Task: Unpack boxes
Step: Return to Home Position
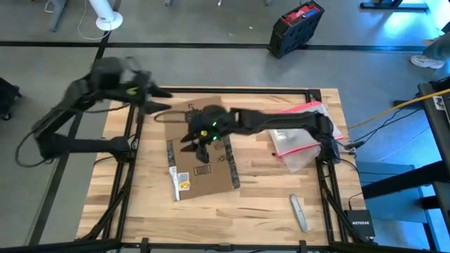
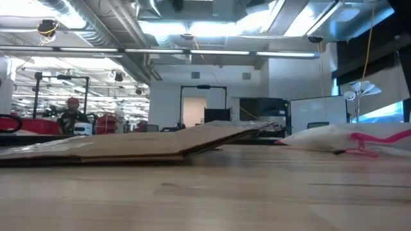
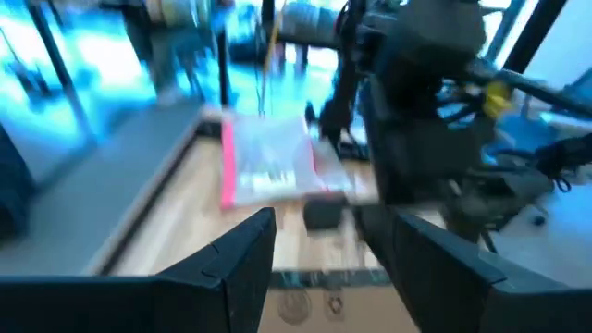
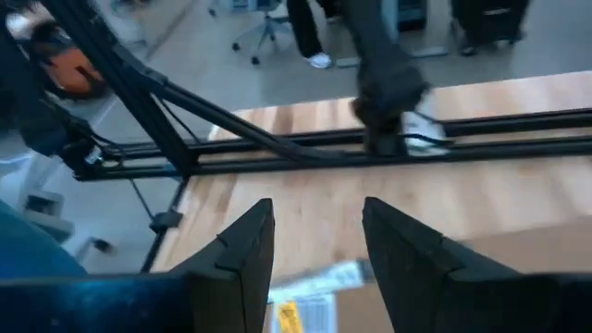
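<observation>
Below the right gripper (image 4: 317, 207), jaws apart, lies a flat brown cardboard box (image 1: 214, 179).

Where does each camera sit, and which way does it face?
High: overhead, facing straight down; both arms, left gripper, right gripper above the flat box.
Low: table height, level across box and pouch into room; no arm shows.
Left wrist: past own open fingers toward pouch.
Right wrist: past own open fingers over box label.
Shared: high and low show box, pouch.
</observation>
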Tool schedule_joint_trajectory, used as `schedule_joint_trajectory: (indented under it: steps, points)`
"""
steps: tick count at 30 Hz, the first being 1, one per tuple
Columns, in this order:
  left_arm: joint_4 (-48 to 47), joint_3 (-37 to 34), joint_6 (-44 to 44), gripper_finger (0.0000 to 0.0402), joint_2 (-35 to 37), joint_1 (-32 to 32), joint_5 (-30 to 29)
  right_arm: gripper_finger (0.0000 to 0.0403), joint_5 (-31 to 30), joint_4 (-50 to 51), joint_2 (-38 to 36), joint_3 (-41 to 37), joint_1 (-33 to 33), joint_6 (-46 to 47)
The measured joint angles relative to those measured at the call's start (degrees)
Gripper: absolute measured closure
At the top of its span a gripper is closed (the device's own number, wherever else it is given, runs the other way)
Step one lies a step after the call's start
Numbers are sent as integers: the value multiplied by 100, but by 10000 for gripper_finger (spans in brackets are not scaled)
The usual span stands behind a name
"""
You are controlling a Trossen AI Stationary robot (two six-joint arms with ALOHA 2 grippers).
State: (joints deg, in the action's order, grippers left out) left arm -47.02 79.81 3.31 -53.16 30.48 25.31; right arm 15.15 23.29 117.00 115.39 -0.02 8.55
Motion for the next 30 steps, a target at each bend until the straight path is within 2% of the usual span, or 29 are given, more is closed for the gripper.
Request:
schedule_joint_trajectory:
  steps: [8,12,16,19,23,30]
  points:
    - [212,-170,-21,196,1399,0,-439,243,-693,1802,-1250,354,-108,-614]
    - [375,-782,-693,196,1987,0,-649,243,-1122,2449,-2034,205,-255,-900]
    - [690,-1520,-1487,196,2584,0,-655,243,-1234,2781,-2898,-222,-444,-1074]
    - [931,-1992,-1644,196,2985,0,-816,243,-1228,2898,-3627,-817,-501,-1265]
    - [1280,-2544,-1859,196,3492,0,-1591,243,-1253,2791,-4717,-2086,-504,-1326]
    - [2347,-3636,-2310,196,4107,0,-1744,243,-1323,1193,-6797,-4911,-488,-403]
